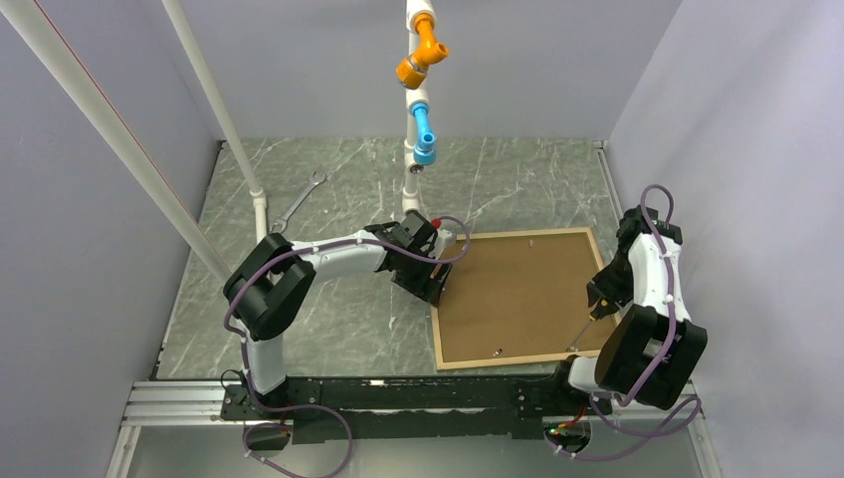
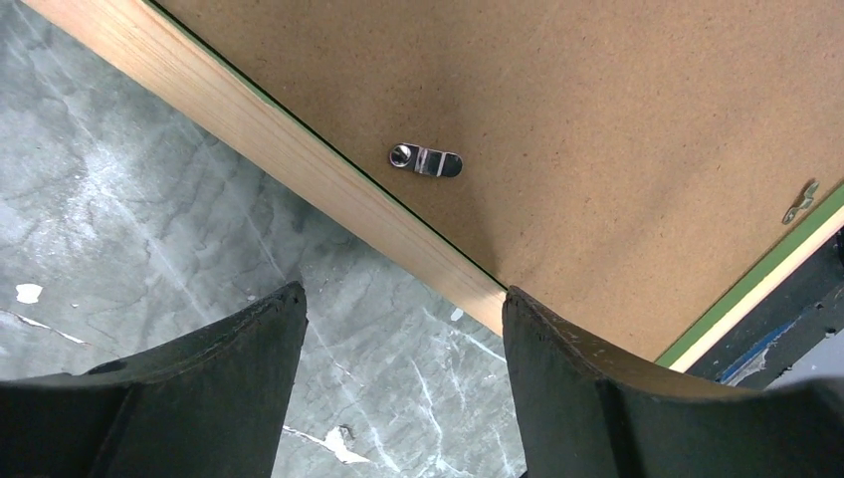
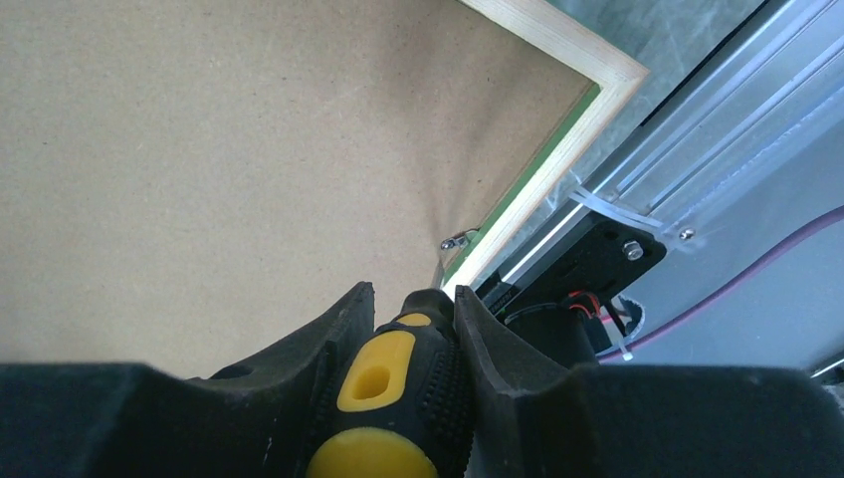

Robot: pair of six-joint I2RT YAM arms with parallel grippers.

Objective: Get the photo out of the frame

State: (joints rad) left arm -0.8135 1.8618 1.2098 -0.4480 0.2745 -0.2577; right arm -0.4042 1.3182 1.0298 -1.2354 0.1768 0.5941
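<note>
The frame (image 1: 518,359) lies face down on the marble table, its light wood edge up and the brown backing panel (image 1: 518,294) filling it. The photo is hidden under the panel. My left gripper (image 1: 423,271) is open and empty at the frame's left edge; in the left wrist view (image 2: 403,304) its jaws straddle the wood edge (image 2: 299,159), near a metal turn clip (image 2: 426,159). My right gripper (image 1: 600,299) is shut on a black and yellow screwdriver (image 3: 398,388), whose shaft (image 1: 582,329) points at the frame's near right corner, by another clip (image 3: 456,240).
A wrench (image 1: 299,204) lies at the back left. A white pipe stand with orange and blue fittings (image 1: 423,90) rises behind the frame. White poles cross the left side. The aluminium rail (image 1: 398,398) runs along the near edge.
</note>
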